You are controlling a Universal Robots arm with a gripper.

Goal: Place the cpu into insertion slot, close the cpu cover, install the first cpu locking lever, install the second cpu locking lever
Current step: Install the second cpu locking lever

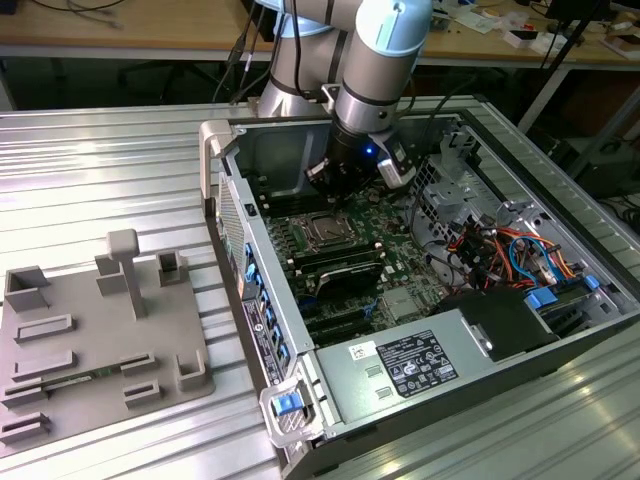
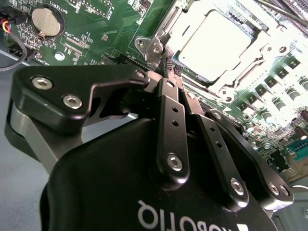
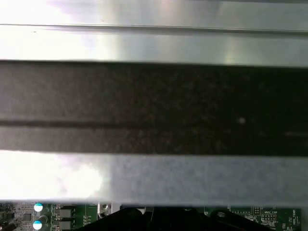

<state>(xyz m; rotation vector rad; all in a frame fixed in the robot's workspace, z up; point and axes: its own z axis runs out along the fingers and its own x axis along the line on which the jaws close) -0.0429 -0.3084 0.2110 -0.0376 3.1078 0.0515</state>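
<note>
The cpu [image 2: 216, 41] lies in the insertion slot [image 2: 144, 44], its silver top face up. The silvery cpu cover [image 2: 179, 26] is down flat around it. In the exterior view the slot [image 1: 325, 228] sits on the green board inside the open computer case. My gripper [image 1: 332, 188] hangs just above the slot's far edge. In the second wrist view my gripper [image 2: 168, 72] is shut, its black fingers [image 2: 173, 115] pressed together. The tips reach a corner of the slot's metal frame. I see nothing between them. I cannot tell how the locking levers stand.
The case walls [image 1: 225, 190] ring the board. Long black memory slots [image 1: 340, 265] lie in front of the socket. A grey box with a white label [image 1: 420, 360] and coloured cables [image 1: 500, 250] fill the exterior view's right. A grey fixture plate [image 1: 100, 340] rests on the table.
</note>
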